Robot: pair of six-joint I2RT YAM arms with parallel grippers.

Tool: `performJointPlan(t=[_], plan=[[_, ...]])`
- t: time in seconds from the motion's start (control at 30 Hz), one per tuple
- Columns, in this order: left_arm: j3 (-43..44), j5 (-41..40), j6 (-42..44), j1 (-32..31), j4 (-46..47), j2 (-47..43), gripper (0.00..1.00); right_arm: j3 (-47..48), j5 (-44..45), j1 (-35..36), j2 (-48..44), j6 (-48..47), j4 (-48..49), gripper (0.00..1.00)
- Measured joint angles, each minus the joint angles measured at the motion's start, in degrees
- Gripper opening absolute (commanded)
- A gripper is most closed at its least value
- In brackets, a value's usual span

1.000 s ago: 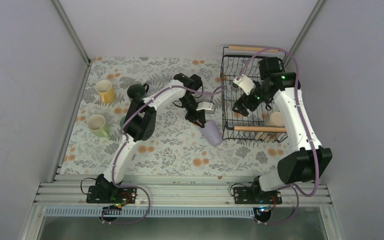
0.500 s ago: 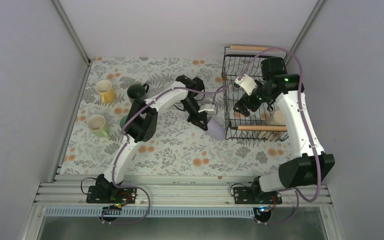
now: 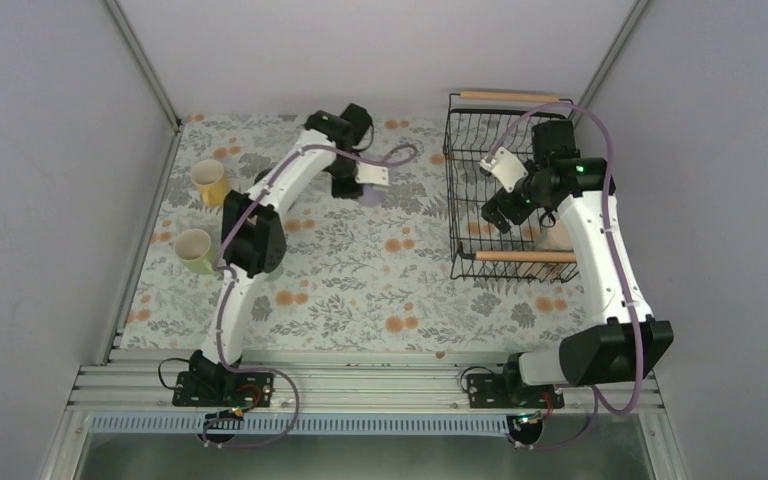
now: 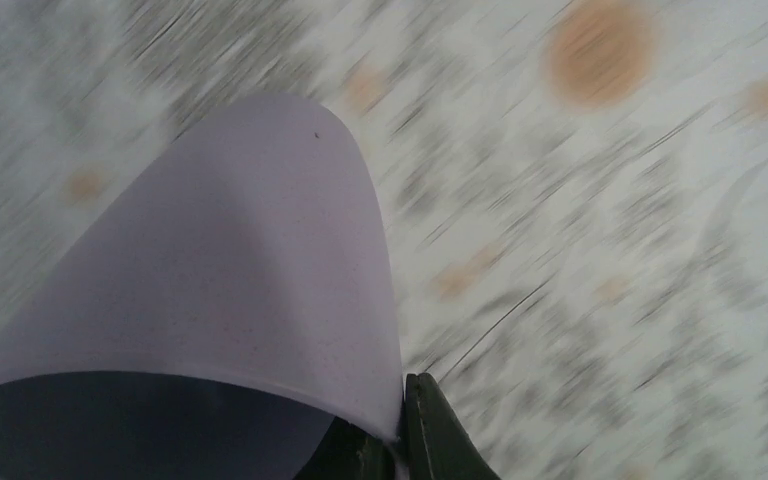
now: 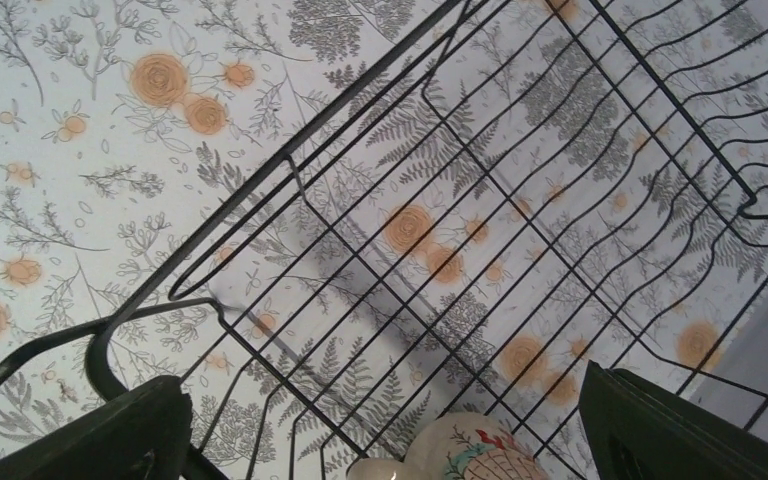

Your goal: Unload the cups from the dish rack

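Top external: left gripper has swung the lavender mug from beside the dish rack to the far-centre tablecloth, nearer the yellow mug. Wrist cam, blurred, shows it pinching the rim. Right gripper hangs above the rack, jaws spread wide, over the beige mug, prob. the only one left.

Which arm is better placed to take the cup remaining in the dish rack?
Right. The right gripper hangs open over the dish rack, with the beige cup just below it. The left gripper is shut on the lavender cup, away from the rack.
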Motion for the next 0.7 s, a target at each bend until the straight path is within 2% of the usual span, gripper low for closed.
performJointPlan(t=[0.13,0.27,0.47,0.7], plan=[[2.84,-13.18,3.8,4.35,0.7,-0.17,0.02,-0.02,0.76,-0.72,0.0,-0.02,0.44,1.0],[2.45,-21.84,7.5,5.42,0.39,-0.17,0.02,-0.02,0.76,-0.92,0.0,-0.17,0.44,1.0],[2.27,-25.9,9.97,3.56,0.44,0.22,0.02,-0.66,0.76,-1.97,-0.26,-0.55,0.79,1.0],[-2.23,-26.49,12.22,1.9,0.55,0.09,0.02,-2.86,0.76,-3.72,-1.14,-1.77,0.92,1.0]])
